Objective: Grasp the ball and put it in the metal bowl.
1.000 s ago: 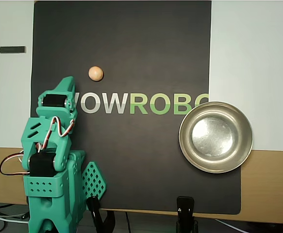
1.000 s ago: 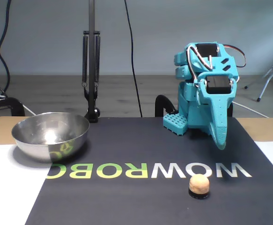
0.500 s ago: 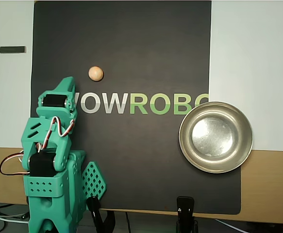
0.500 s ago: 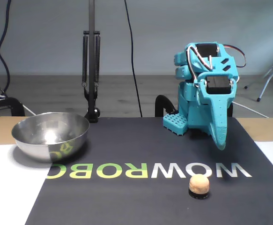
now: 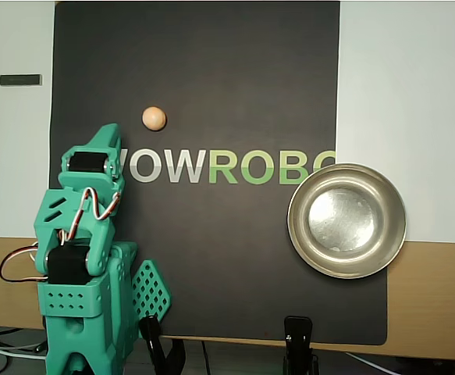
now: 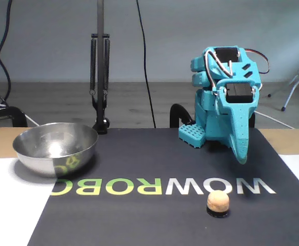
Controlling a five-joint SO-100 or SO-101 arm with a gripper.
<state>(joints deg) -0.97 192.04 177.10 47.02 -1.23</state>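
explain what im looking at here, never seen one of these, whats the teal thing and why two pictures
The teal thing is a small robot arm, folded at rest. Its tip is a two-finger gripper, closed and holding nothing.

Both pictures show one moment. The overhead view looks straight down; the fixed view looks across the table, facing the arm, so sides appear swapped between them.

A black mat printed with WOWROBO letters covers the table. On it lies a small tan ball, a little beyond the gripper's tip in the overhead view. A shiny metal bowl stands empty on the mat's far side from the arm. The ball is meant to end up in that bowl; nothing is grasped yet.
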